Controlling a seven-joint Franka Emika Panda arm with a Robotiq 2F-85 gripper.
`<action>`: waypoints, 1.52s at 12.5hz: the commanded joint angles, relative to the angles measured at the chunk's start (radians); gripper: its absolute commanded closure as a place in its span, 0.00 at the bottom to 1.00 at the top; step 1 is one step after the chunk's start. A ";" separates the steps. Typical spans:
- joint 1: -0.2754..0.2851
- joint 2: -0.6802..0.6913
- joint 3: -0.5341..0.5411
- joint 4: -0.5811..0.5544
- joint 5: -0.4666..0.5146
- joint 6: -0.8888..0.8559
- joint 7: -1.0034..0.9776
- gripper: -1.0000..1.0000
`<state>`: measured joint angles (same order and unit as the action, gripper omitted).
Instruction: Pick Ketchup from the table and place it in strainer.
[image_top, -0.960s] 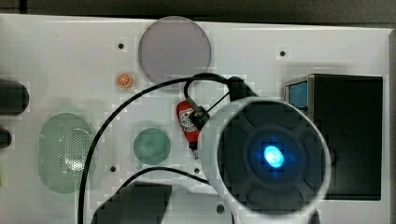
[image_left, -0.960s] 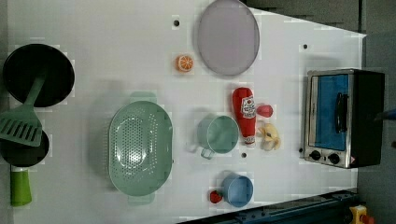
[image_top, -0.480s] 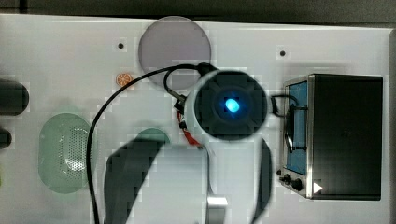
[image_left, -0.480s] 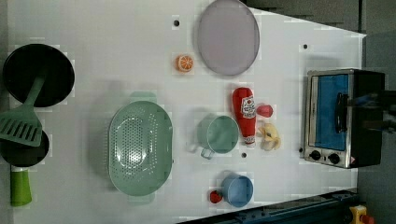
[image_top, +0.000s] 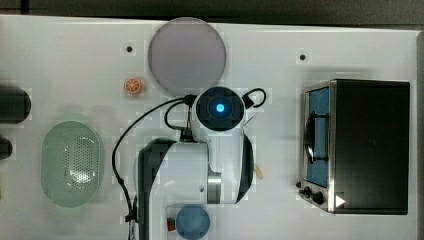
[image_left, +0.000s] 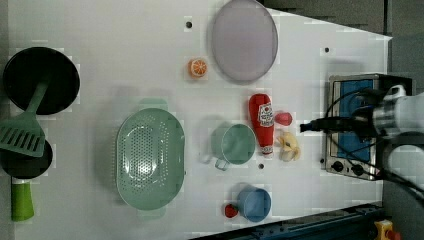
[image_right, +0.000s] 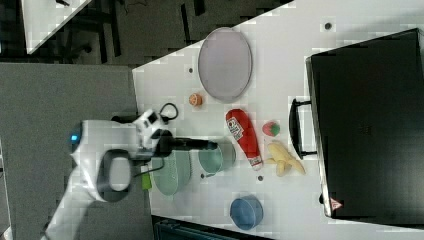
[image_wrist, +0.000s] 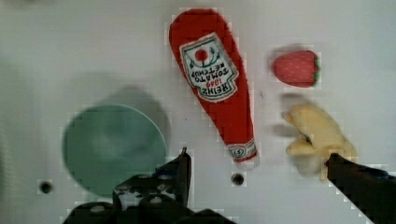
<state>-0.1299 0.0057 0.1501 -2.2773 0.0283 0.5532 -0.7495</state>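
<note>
The gripper hangs spread wide and empty above the ketchup bottle. That bottle lies flat mid-table, between the green cup and the banana, well apart from the strainer.

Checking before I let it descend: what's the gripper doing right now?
Gripper: open and empty, above the table; the ketchup bottle lies untouched between the green cup and the banana.
</note>
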 joint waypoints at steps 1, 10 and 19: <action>0.003 0.002 0.001 -0.024 0.002 0.118 -0.260 0.00; 0.005 0.240 -0.004 -0.122 -0.038 0.495 -0.268 0.00; 0.005 0.382 -0.013 -0.127 -0.038 0.631 -0.267 0.29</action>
<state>-0.1154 0.4202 0.1315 -2.4160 -0.0079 1.1777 -0.9854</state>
